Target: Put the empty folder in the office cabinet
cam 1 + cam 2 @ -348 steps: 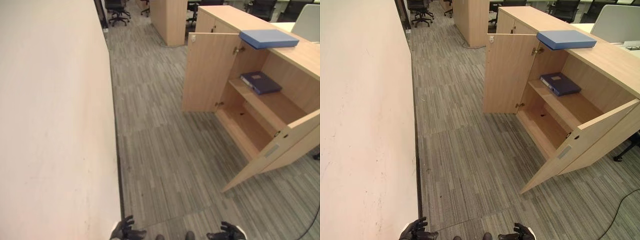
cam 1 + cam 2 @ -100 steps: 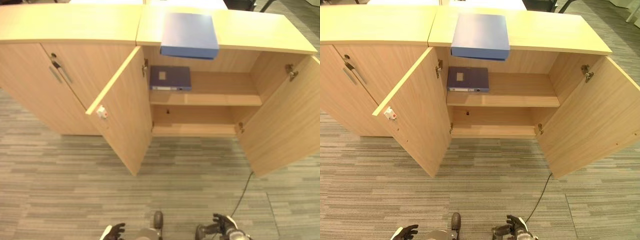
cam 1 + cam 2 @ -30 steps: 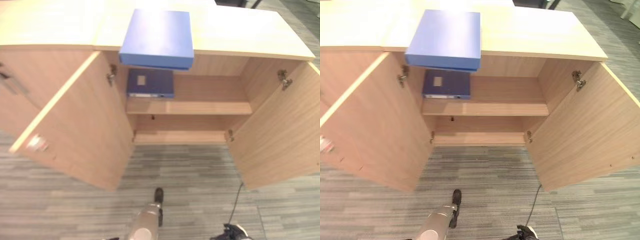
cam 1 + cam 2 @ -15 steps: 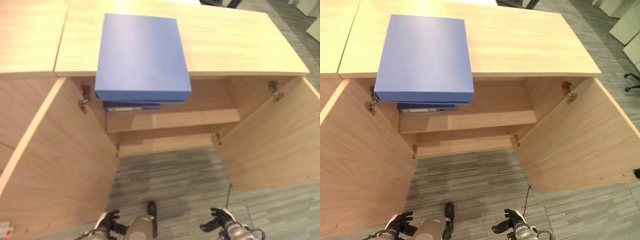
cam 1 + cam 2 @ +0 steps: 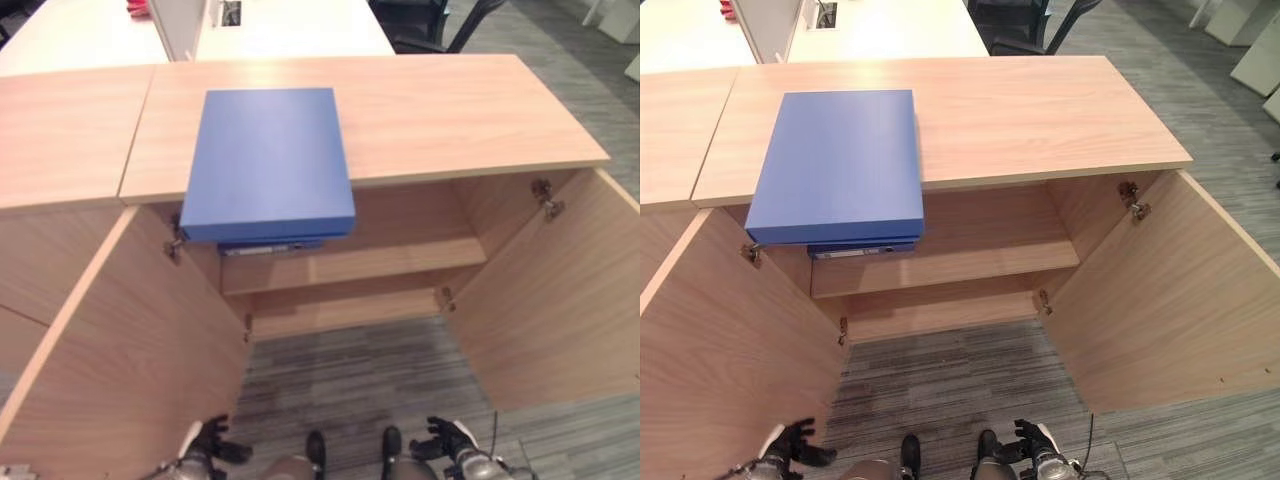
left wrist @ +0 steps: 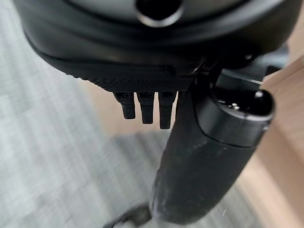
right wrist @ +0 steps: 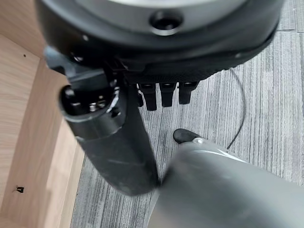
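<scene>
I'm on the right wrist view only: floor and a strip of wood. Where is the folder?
Observer: The folder lies flat on the cabinet top, its near edge overhanging the open compartment.
Operator: Is the shelf free?
Observer: A darker folder lies at the left end of the upper shelf; the rest of it is bare.
Operator: And the left hand?
Observer: The left hand hangs low by the left door, fingers relaxed, holding nothing.
</scene>
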Motion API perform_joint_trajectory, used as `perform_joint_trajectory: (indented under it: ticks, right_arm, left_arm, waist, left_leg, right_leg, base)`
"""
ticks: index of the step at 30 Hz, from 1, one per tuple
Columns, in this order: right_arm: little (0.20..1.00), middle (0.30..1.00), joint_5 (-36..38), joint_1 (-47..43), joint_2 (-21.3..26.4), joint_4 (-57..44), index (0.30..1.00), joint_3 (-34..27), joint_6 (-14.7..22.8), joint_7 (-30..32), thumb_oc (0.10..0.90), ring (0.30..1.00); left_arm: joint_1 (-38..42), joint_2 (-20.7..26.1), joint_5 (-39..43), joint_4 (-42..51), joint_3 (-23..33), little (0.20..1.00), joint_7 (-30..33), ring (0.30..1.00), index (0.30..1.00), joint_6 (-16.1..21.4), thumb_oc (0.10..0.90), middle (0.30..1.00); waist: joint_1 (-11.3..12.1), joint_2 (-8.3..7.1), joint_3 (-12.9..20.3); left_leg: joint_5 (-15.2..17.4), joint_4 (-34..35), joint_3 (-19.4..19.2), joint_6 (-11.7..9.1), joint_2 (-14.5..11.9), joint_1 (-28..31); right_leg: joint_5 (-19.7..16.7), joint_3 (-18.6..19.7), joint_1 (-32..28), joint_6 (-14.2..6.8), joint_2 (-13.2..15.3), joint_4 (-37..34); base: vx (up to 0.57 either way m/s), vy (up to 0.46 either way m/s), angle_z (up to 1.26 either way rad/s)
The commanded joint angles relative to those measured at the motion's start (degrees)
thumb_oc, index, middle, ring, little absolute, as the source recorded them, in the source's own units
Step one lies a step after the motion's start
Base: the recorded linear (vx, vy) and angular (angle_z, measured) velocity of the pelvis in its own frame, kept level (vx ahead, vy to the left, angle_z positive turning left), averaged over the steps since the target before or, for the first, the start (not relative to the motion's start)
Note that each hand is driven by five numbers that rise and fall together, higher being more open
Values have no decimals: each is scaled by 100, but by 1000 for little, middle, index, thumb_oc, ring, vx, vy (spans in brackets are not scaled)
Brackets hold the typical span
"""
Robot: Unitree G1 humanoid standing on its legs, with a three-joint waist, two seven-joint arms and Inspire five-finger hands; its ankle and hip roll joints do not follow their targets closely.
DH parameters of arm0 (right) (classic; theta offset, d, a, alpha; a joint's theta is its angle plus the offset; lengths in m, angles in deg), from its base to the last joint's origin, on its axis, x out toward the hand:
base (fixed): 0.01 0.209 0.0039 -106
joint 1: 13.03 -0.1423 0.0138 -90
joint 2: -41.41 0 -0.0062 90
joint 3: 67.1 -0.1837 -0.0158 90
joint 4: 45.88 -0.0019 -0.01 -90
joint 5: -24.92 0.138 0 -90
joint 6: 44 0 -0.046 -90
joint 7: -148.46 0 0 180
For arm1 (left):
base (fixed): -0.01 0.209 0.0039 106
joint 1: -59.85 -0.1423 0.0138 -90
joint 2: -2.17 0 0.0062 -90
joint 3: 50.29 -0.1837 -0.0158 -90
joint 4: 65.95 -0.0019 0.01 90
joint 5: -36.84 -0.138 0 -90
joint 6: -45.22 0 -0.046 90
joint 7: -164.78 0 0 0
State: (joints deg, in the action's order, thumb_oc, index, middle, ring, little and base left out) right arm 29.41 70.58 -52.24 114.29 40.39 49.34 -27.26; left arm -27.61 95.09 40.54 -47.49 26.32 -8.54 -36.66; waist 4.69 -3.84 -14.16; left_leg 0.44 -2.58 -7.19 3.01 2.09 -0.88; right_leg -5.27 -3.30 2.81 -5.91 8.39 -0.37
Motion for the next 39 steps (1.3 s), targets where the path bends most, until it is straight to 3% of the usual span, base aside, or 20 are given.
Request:
perform_joint_trajectory:
  ticks: [1, 14, 15, 18, 23, 26, 28, 30, 32, 35, 39]
  right_arm:
    - [900, 900, -95, 157, 556, -97, 900, 63, -31, 109, 800, 900]
    - [900, 900, -146, 330, 610, -53, 900, 80, 20, 132, 800, 900]
    - [900, 900, -51, 468, 625, -48, 900, -35, 60, 207, 800, 900]
    - [900, 900, 17, 523, 658, -68, 900, -109, 149, 271, 800, 900]
    - [900, 900, 27, 668, 655, -310, 900, -277, 320, 410, 800, 900]
    - [900, 900, 1, 727, 663, -367, 900, -301, 359, 428, 800, 900]
    - [900, 900, -54, 717, 686, -357, 900, -289, 330, 450, 800, 900]
    - [900, 900, -109, 681, 712, -320, 900, -275, 312, 456, 800, 900]
    - [900, 900, -123, 626, 723, -289, 900, -290, 316, 452, 800, 900]
    - [900, 900, -115, 611, 647, -244, 900, -334, 306, 428, 800, 900]
    - [900, 900, -137, 644, 526, -298, 900, -307, 355, 448, 800, 900]
  left_arm:
    - [353, -58, -65, 72, -14, 900, 54, 900, 900, 120, 800, 900]
    - [293, -138, 55, 133, -7, 900, 145, 900, 900, 185, 800, 900]
    - [270, -44, 152, 481, 53, 900, 306, 900, 900, 396, 800, 900]
    - [176, -4, 240, 747, 120, 900, 414, 900, 900, 393, 800, 900]
    - [-111, 246, -524, 2832, -71, 900, 798, 900, 900, 571, 800, 900]
    - [-225, 296, -694, 3188, -52, 900, 882, 900, 900, 644, 800, 900]
    - [-216, 297, -699, 3333, -12, 900, 987, 900, 900, 687, 800, 900]
    - [-275, 284, -722, 3551, 39, 900, 1007, 900, 900, 755, 800, 900]
    - [-332, 301, -809, 3711, 54, 900, 1008, 900, 900, 789, 800, 900]
    - [-594, 443, -1120, 4296, 224, 900, 1064, 900, 900, 789, 800, 900]
    - [-674, 722, -1779, 4761, 343, 900, 1355, 900, 900, 759, 800, 900]
  waist:
    - [21, 243, -156]
    - [207, 288, -109]
    - [327, 358, -122]
    - [380, 418, -139]
    - [542, 539, -256]
    - [542, 522, -280]
    - [503, 479, -342]
    - [441, 396, -322]
    - [377, 327, -277]
    - [312, 357, -58]
    - [370, 282, 15]
  left_leg:
    - [-131, 47, 1071, -549, -349, -370]
    - [-442, 182, 1550, -868, -555, -201]
    - [-545, 162, 1712, -961, -552, -256]
    - [-660, 155, 1875, -1051, -550, -341]
    - [-956, 144, 2056, -1282, -619, -592]
    - [-955, 146, 1934, -1292, -676, -632]
    - [-850, -141, 1555, -1216, -733, -702]
    - [-529, -448, 990, -1113, -792, -616]
    - [-213, -663, 690, -1059, -722, -456]
    - [117, -430, 246, -893, -602, -21]
    - [171, -464, 314, -871, -497, 16]
  right_leg:
    - [1110, -22, -622, -236, -112, 416]
    - [1343, -496, -1249, 48, -422, 108]
    - [1385, -672, -1347, 100, -468, 93]
    - [1426, -855, -1389, 137, -516, 84]
    - [1451, -1239, -1559, 190, -638, -83]
    - [1425, -1338, -1607, 178, -631, -150]
    - [1385, -1462, -1541, 174, -528, -71]
    - [1278, -1623, -1400, 148, -399, -57]
    - [1180, -1690, -1287, 125, -329, -73]
    - [1098, -1680, -1232, 42, -433, -120]
    - [1097, -1595, -1351, 17, -431, -115]
  base:
    - [26, -139, 32]
    - [-12, -120, 19]
    - [-55, -93, 27]
    - [-87, -108, 53]
    - [-89, -111, 47]
    - [-67, -44, 40]
    - [-135, -23, 14]
    - [-167, -15, 10]
    - [-129, -12, 15]
    - [23, 43, -2]
    - [105, -1, -13]
